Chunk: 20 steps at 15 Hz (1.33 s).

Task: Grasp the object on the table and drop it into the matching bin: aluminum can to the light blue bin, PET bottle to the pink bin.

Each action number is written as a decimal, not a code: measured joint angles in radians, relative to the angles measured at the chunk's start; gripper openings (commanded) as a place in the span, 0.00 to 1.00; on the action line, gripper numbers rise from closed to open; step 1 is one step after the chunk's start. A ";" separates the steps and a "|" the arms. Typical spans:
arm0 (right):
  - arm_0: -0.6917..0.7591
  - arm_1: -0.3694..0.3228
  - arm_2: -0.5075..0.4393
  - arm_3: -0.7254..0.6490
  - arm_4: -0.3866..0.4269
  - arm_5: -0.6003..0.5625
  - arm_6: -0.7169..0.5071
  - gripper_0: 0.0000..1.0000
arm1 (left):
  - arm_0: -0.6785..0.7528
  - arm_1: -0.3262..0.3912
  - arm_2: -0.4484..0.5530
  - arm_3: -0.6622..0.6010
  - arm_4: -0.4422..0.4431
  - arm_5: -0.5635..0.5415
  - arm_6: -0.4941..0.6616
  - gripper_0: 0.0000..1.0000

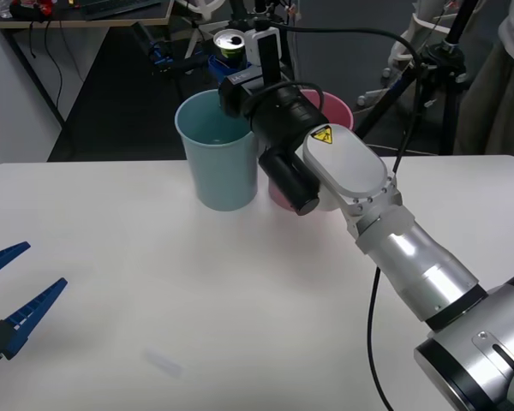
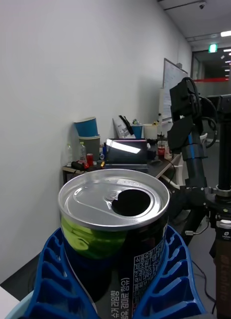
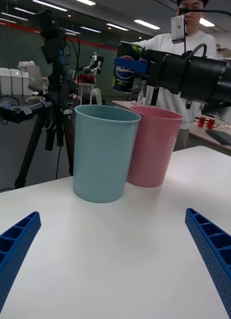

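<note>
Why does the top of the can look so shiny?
In the right wrist view, the aluminum can sits close, held by the right gripper, and its silver lid mirrors the bright room; in the front view the lid glints above the light blue bin.

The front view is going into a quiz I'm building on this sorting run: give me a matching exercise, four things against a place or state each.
Things:
1. aluminum can
2. light blue bin
3. pink bin
4. left claw

Places or states:
A. open, low above the table's left edge
B. partly hidden behind the right arm
C. held in the right claw above the bins
D. standing left of its twin

Pairs: 1-C, 2-D, 3-B, 4-A
</note>
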 measured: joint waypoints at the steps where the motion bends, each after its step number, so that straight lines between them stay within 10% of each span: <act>1: 0.000 0.000 0.000 0.000 0.000 0.000 -0.001 0.00 | 0.000 0.000 0.000 0.000 0.000 0.000 0.000 1.00; 3: -0.001 0.001 0.000 0.000 -0.003 0.000 -0.007 0.97 | 0.000 0.000 0.000 0.000 0.000 0.000 0.000 1.00; 20: 0.079 -0.035 -0.005 -0.135 -0.024 -0.058 -0.024 1.00 | 0.000 0.000 0.000 0.000 0.000 0.000 0.000 1.00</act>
